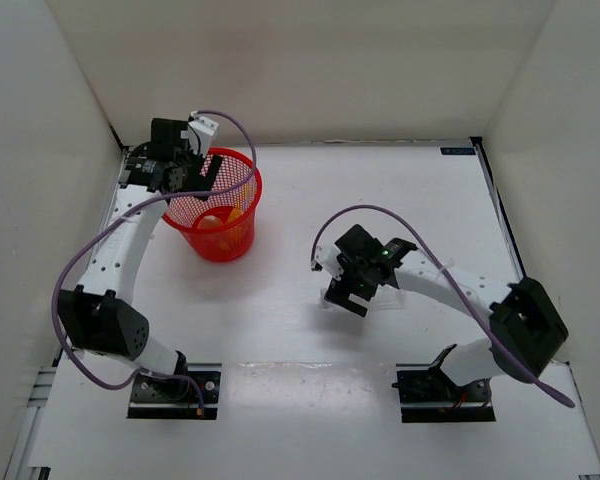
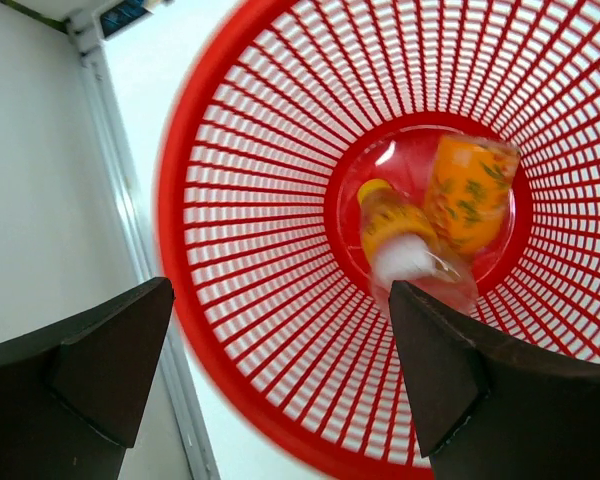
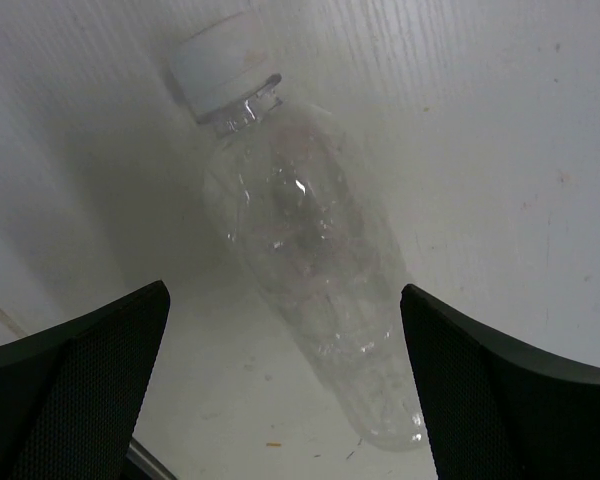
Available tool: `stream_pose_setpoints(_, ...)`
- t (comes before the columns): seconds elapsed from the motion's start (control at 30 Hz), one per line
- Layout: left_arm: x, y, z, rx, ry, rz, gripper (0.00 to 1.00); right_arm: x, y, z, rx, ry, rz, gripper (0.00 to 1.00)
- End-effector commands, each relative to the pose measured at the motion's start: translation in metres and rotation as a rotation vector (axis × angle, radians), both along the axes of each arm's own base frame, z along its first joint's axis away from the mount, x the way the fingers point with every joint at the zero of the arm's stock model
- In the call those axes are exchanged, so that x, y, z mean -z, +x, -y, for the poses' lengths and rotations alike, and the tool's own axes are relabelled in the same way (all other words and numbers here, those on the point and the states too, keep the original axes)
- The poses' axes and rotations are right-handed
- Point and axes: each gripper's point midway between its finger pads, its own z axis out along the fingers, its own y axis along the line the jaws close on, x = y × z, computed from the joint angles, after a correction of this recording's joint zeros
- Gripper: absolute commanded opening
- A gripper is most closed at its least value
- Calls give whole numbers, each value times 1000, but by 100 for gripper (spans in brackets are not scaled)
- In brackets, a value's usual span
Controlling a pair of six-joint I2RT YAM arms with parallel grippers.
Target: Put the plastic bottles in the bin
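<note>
The red mesh bin stands at the table's far left. In the left wrist view its base holds an orange bottle and a small clear bottle with a yellow cap, lying side by side. My left gripper hangs open over the bin's near-left rim, with nothing between its fingers. A larger clear bottle with a white cap lies flat on the table. My right gripper is open right above it, one finger on each side and apart from it.
White walls enclose the table on the left, back and right. A metal rail runs along the table's left edge beside the bin. Purple cables loop off both arms.
</note>
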Motion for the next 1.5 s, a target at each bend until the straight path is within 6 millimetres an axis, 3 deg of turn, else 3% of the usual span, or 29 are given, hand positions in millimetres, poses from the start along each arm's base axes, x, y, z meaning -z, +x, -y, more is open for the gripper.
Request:
stream_pose_setpoints(0.0, -57, -22, -5, -8, -53, 112, 100, -2, 15, -18, -99, -6, 14, 99)
stream_pose_setpoints(0.13, -85, -49, -23, -49, -56, 182, 100, 23, 25, -22, -110, -87, -27, 99)
stream_pose_setpoints(0.27, -94, -77, -49, -110, -29, 229, 100, 32, 34, -32, -79, -93, -49, 97)
stream_pose_setpoints(0.37, -80, -102, -69, -164, 16, 218, 100, 30, 36, -41, -51, -87, -82, 75)
stream_pose_setpoints(0.4, -74, -108, -73, -183, 31, 210, 100, 34, 34, -42, -55, -86, -97, 57)
stream_pose_setpoints(0.47, -54, -125, -86, -225, 60, 184, 100, 30, 37, -46, -28, -70, -95, 38)
stream_pose_setpoints(0.5, -47, -130, -88, -234, 68, 174, 100, 23, 39, -52, -31, -51, -91, 22)
stream_pose_setpoints(0.57, -31, -145, -100, -288, 74, 160, 100, 12, 40, -54, -4, -37, -91, 10)
stream_pose_setpoints(0.73, -13, -169, -119, -409, 77, 165, 100, -58, 59, -79, 61, 160, -7, 7)
stream_pose_setpoints(0.77, -12, -172, -123, -443, 68, 177, 100, -95, 73, -84, 100, 262, 44, 7)
stream_pose_setpoints(0.83, -2, -184, -128, -488, 62, 179, 100, -148, 90, -100, 124, 438, 123, 7)
stream_pose_setpoints(0.87, 0, -189, -134, -525, 63, 190, 100, -195, 98, -103, 155, 583, 163, 5)
stream_pose_setpoints(0.9, 8, -195, -137, -542, 70, 192, 100, -222, 103, -107, 165, 671, 197, 3)
stream_pose_setpoints(0.93, 12, -200, -138, -551, 71, 189, 100, -262, 117, -115, 166, 812, 290, 1)
stream_pose_setpoints(0.97, 17, -202, -138, -551, 72, 184, 100, -300, 118, -113, 176, 924, 357, 1)
stream_pose_setpoints(1.03, 32, -211, -139, -567, 69, 160, 100, -334, 128, -114, 255, 1098, 409, 1)
stream_pose_setpoints(1.07, 36, -214, -141, -579, 71, 154, 100, -375, 132, -120, 227, 1261, 491, 0)
stream_pose_setpoints(1.13, 48, -222, -141, -599, 65, 135, 100, -395, 142, -143, 250, 1451, 460, 0)
stream_pose_setpoints(1.23, 57, -226, -144, -637, 49, 125, 100, -407, 156, -178, 277, 1554, 357, 0)
stream_pose_setpoints(1.27, 55, -229, -146, -648, 48, 136, 100, -410, 168, -204, 285, 1572, 318, 0)
stream_pose_setpoints(1.3, 61, -231, -145, -648, 51, 116, 100, -413, 172, -216, 312, 1604, 270, 1)
stream_pose_setpoints(1.33, 59, -233, -146, -664, 41, 130, 100, -384, 188, -244, 352, 1579, 224, 1)
stream_pose_setpoints(1.37, 65, -233, -146, -664, 42, 116, 100, -408, 187, -252, 329, 1642, 237, 5)
stream_pose_setpoints(1.4, 66, -235, -146, -664, 43, 107, 100, -406, 190, -265, 330, 1647, 232, 5)
stream_pose_setpoints(1.43, 68, -236, -145, -664, 43, 107, 100, -376, 198, -292, 340, 1615, 200, 5)
stream_pose_setpoints(1.47, 68, -236, -145, -664, 43, 107, 100, -367, 200, -304, 341, 1597, 183, 8)
